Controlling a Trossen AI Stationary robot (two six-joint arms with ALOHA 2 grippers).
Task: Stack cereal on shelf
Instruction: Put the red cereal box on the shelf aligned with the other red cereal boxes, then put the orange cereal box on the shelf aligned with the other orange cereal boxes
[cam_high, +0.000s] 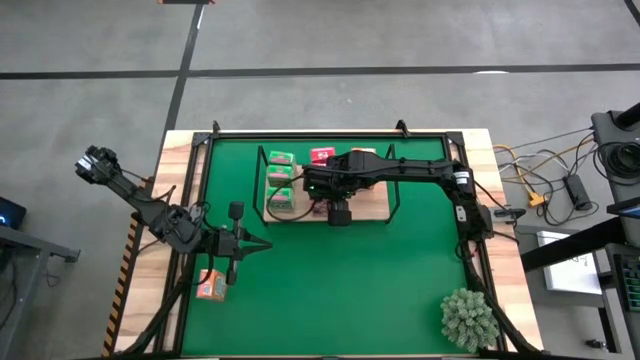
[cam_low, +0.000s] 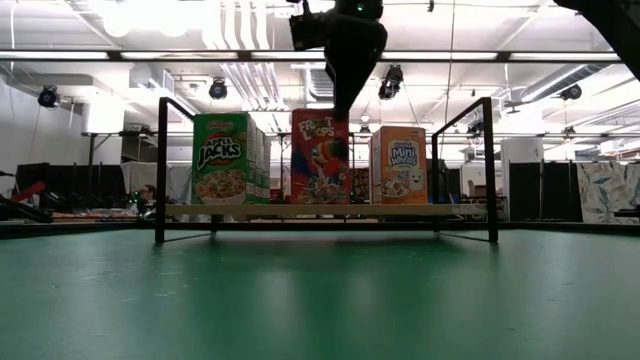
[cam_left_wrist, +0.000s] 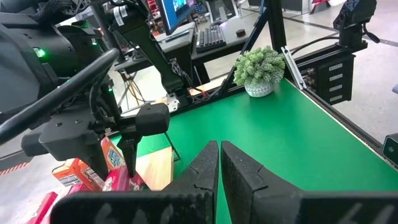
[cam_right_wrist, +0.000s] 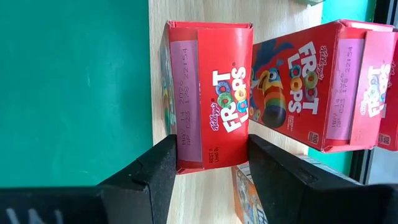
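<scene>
A red Froot Loops box (cam_right_wrist: 211, 93) stands upright on the light-wood shelf (cam_high: 372, 207), at its near edge between the green boxes (cam_high: 281, 180) on the left and an orange box (cam_low: 398, 165) on the right. The right gripper (cam_right_wrist: 208, 171) reaches down from above, clasping this red box between its two fingers. The left gripper (cam_left_wrist: 219, 177) is clenched with nothing in it, low over the table's near-left part, beside an orange box (cam_high: 211, 285) lying on the green mat (cam_high: 350, 290).

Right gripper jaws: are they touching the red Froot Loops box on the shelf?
Touching. The right wrist view shows the right gripper jaws flush against both sides of the red Froot Loops box.
</scene>
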